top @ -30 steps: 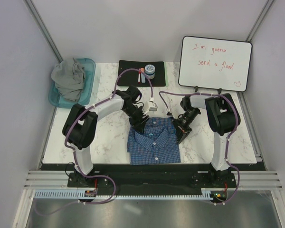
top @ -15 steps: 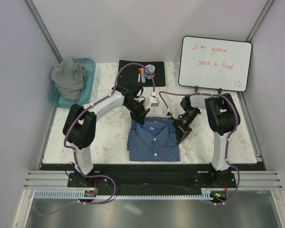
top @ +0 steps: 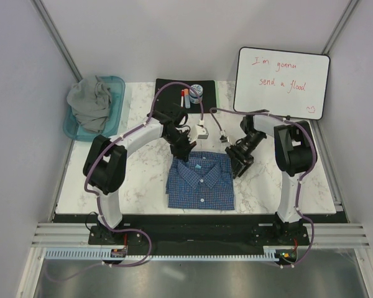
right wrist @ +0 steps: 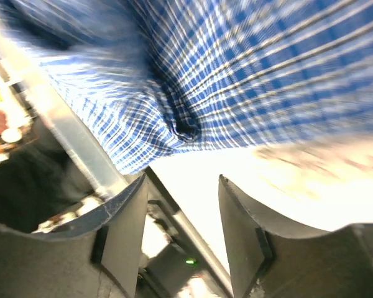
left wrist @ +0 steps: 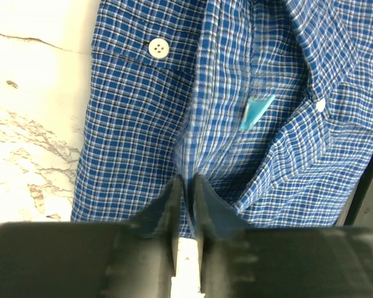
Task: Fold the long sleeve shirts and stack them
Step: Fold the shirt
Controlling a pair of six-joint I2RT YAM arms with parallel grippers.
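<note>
The blue-and-white check shirt [top: 200,182] lies folded, collar up, in the middle of the marble table [top: 137,174]. At its back edge, my left gripper [top: 185,152] pinches a fold of the check cloth [left wrist: 143,124] just behind the collar, its jaws nearly together [left wrist: 186,186]. My right gripper [top: 237,166] hovers at the shirt's right side. In the right wrist view it stands open [right wrist: 183,180] with only table between its fingers, the shirt's edge [right wrist: 248,74] just beyond. The grey shirt [top: 90,102] sits crumpled in the teal tub [top: 120,87] at the back left.
A whiteboard [top: 281,82] stands at the back right. A black mat [top: 171,87] at the back centre carries a small jar [top: 196,93]. A small white camera on my left arm hangs just behind the check shirt.
The left gripper moved to the shirt's back edge and closed on the cloth. The right gripper opened, let go of the shirt's right edge and drew back a little.
</note>
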